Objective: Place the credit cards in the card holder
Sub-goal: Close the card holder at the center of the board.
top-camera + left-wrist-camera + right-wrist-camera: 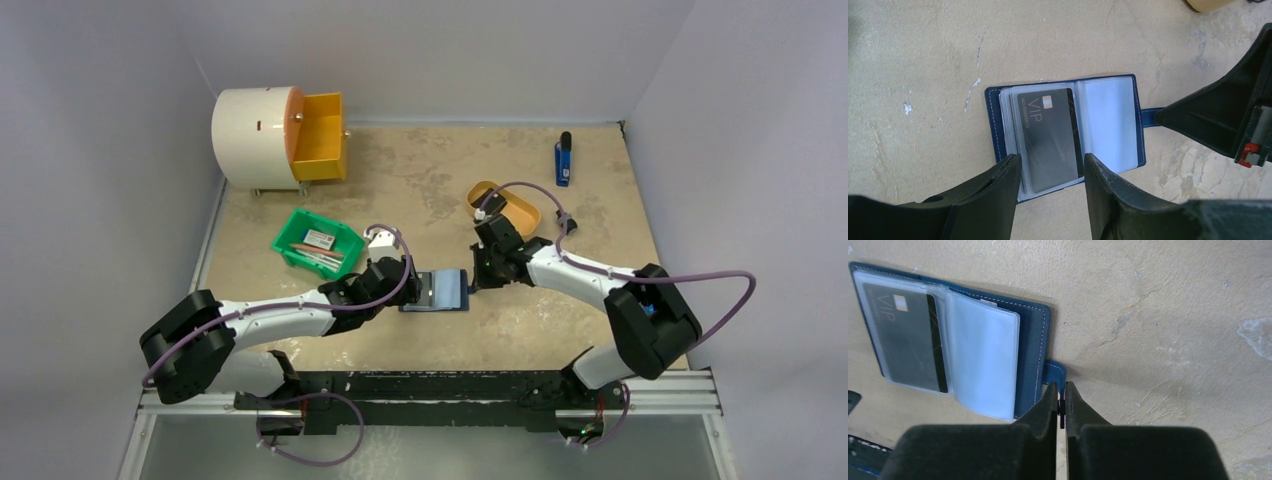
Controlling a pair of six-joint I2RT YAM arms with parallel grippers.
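The navy-blue card holder (442, 290) lies open on the table between the two grippers. In the left wrist view its clear sleeves (1108, 125) show, and a black VIP credit card (1050, 137) sits in a left-hand sleeve. My left gripper (1052, 162) is open, its fingers straddling the holder's near edge by that card. My right gripper (1060, 387) is shut on the holder's snap tab (1054, 372). The holder (1030, 355) and the card (905, 337) also show in the right wrist view. Other small things (320, 240) lie in the green bin.
The green plastic bin (300, 258) stands behind the left arm. A mustard-yellow oval tray (520, 212) sits behind the right gripper. A white drum with an orange drawer (318, 135) is at the back left. A blue object (564, 160) lies at the back right.
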